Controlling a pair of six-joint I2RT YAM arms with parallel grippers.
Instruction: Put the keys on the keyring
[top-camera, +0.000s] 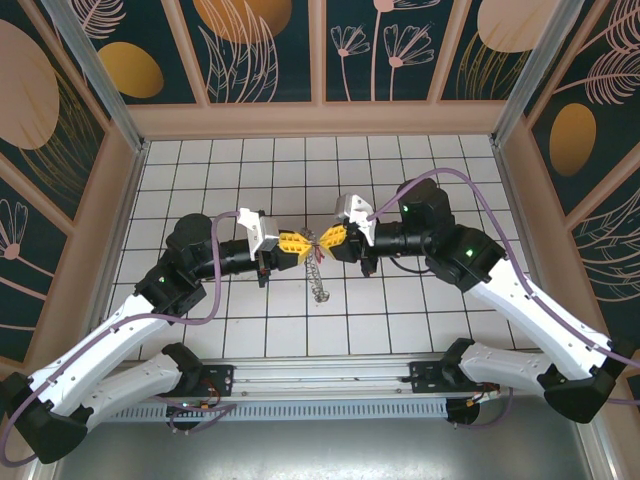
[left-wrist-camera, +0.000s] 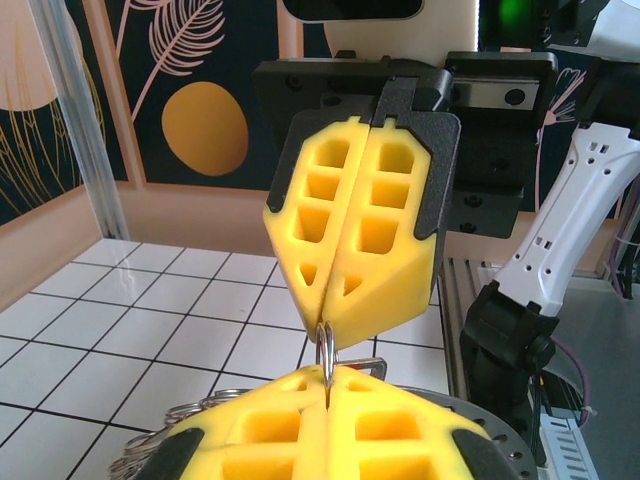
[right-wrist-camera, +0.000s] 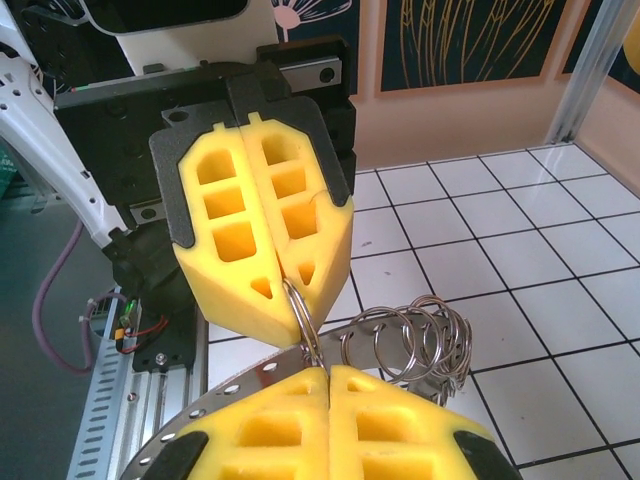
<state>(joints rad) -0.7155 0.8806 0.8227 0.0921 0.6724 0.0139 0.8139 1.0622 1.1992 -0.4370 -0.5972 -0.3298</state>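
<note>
My left gripper (top-camera: 305, 243) and right gripper (top-camera: 328, 240) meet tip to tip above the middle of the tiled floor. Both are shut on one small split ring (left-wrist-camera: 326, 348) of the keyring, which stands edge-on between the yellow fingertips (right-wrist-camera: 305, 322). The keyring's flat metal band (right-wrist-camera: 250, 382) with its row of holes curves under my right gripper (right-wrist-camera: 328, 372), and the rest hangs down as a silvery coil (top-camera: 318, 282). Several more split rings (right-wrist-camera: 425, 335) bunch on the band. A small silver piece with a hint of red (left-wrist-camera: 372, 362), probably the keys, sits just behind the pinched ring.
White tiled floor (top-camera: 250, 170) lies inside low wooden walls (top-camera: 320, 118) with metal corner posts. The arm mounting rail (top-camera: 320, 385) runs along the near edge. Both forearms bend inward, with purple cables looping beside them.
</note>
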